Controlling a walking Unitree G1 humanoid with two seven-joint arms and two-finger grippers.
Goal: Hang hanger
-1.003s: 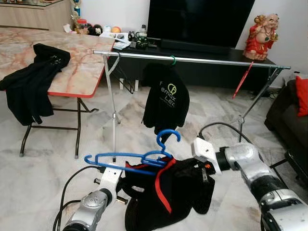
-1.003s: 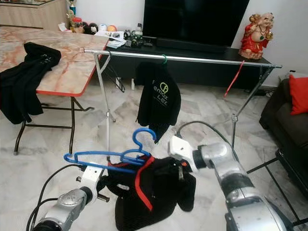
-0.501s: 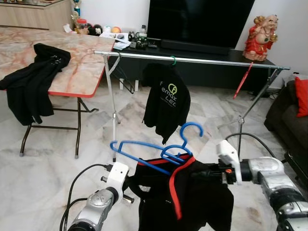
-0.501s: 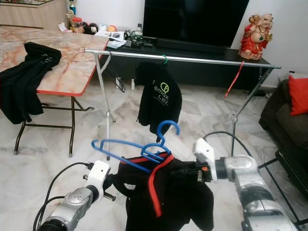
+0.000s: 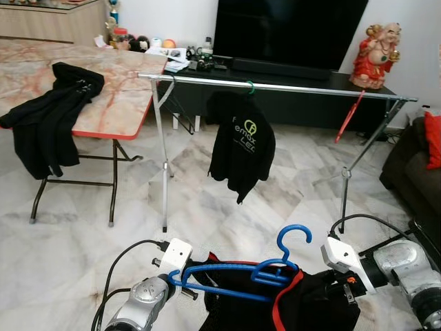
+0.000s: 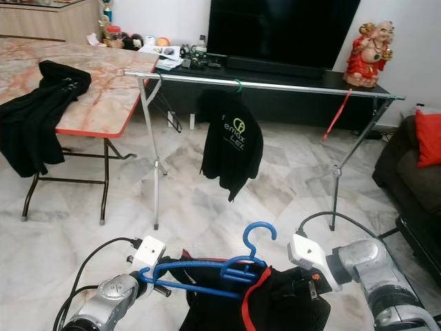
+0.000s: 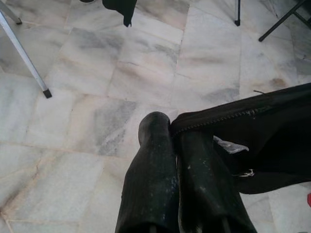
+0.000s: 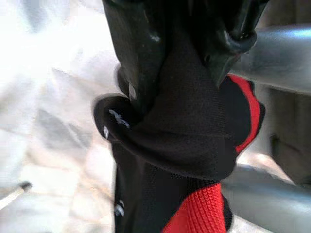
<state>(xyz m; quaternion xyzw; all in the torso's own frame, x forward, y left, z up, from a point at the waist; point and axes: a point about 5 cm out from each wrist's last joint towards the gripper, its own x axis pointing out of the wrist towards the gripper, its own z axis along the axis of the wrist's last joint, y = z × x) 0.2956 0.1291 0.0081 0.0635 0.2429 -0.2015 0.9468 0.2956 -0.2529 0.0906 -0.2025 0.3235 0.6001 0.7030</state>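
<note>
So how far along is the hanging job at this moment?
Done: one black shirt already hangs from the rail on a green hook.
In hand: the left gripper and right gripper are each shut on the black and red garment, with the blue hanger at its collar, held low.
Left: getting the hanger's free end into the garment, then lifting it and hooking the hanger over the rail.

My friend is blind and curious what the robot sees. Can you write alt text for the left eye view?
Two silver robot arms hold up a black and red garment partly on a blue hanger, the left gripper at one end, the right gripper at the other. Ahead, a metal clothes rail already carries a black shirt.
</note>
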